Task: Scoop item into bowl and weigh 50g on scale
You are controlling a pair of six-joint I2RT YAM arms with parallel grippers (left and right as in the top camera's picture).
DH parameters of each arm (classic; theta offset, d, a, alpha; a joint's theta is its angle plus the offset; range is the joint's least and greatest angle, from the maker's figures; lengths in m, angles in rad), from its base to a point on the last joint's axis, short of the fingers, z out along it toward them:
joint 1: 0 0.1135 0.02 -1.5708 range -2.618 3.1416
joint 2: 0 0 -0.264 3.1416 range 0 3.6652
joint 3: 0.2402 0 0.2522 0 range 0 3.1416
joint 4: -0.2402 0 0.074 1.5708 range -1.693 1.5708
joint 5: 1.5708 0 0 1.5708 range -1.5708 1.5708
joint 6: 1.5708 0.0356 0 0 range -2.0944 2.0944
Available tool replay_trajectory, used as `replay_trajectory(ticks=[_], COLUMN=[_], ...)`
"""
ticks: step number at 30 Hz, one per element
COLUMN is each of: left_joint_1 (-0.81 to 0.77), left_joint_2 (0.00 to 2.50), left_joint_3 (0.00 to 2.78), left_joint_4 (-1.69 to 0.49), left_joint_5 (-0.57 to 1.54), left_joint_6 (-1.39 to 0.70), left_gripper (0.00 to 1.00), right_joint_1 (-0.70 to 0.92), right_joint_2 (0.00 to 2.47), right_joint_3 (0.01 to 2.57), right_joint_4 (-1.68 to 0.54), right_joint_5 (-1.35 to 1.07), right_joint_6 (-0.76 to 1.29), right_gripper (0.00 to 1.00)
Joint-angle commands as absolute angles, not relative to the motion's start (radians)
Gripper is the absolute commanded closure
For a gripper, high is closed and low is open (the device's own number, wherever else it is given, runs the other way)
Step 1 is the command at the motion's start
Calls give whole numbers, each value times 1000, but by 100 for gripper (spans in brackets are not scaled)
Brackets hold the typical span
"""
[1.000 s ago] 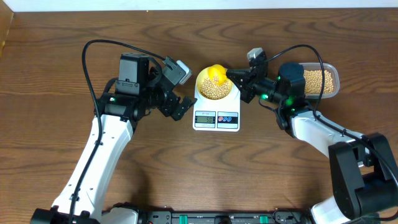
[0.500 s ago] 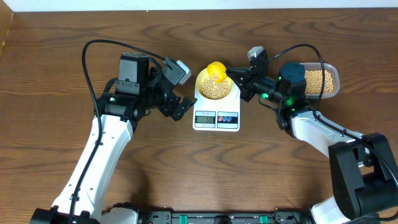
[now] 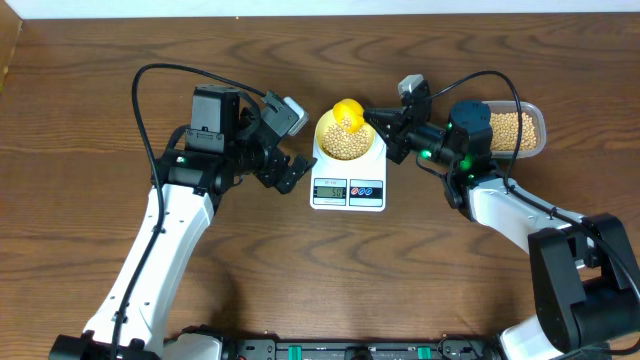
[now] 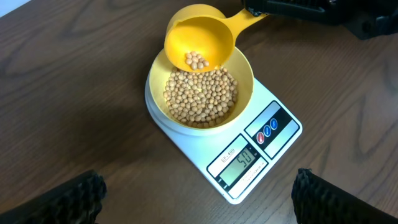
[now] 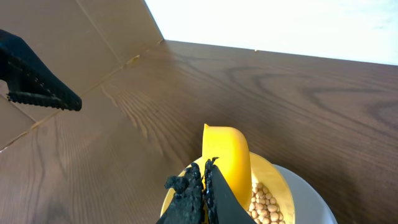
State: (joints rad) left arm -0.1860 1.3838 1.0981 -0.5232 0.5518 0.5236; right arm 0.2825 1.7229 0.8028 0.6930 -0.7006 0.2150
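Observation:
The pale-yellow bowl [image 3: 347, 140] sits on the white scale [image 3: 348, 188], filled with tan beans [image 4: 202, 96]. The scale [image 4: 261, 152] display reads about 50. My right gripper [image 3: 378, 125] is shut on the handle of a yellow scoop [image 3: 347, 115], held tilted over the bowl's far rim with a few beans [image 4: 197, 60] still in it. In the right wrist view the shut fingers [image 5: 205, 180] clamp the scoop [image 5: 227, 163] above the bowl [image 5: 273, 180]. My left gripper [image 3: 290, 168] is open and empty just left of the scale, its fingertips at the bottom corners of the left wrist view [image 4: 199, 199].
A clear plastic container [image 3: 515, 128] with more beans stands at the far right, behind my right arm. Cardboard panels [image 5: 74, 56] border the table's left side. Cables loop over both arms.
The scoop has shifted slightly toward the bowl's far rim since a second ago. Otherwise nothing has visibly moved.

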Motion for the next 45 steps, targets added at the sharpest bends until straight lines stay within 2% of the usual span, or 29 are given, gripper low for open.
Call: replay_trajectory(ticks=[1, 8, 27, 37, 45], left_joint_1=[-184, -184, -184, -184, -184], left_joint_2=[1373, 1373, 1373, 1373, 1373], left_joint_3=[1090, 1090, 1090, 1090, 1090], left_joint_4=[-522, -522, -522, -522, -522], left_joint_5=[565, 565, 565, 565, 565], left_joint_6=[519, 519, 519, 519, 519], left_gripper=[3, 2, 2, 2, 2], right_joint_1=[274, 224, 38, -85, -112], right_joint_2=[1721, 1721, 1718, 1686, 1672], right_joint_3=[804, 804, 804, 804, 804], right_joint_4=[712, 818, 888, 886, 858], right_joint_5=[-710, -709, -603, -612, -528], right_joint_6=[220, 449, 748, 761, 746], right_gripper=[99, 99, 99, 99, 99])
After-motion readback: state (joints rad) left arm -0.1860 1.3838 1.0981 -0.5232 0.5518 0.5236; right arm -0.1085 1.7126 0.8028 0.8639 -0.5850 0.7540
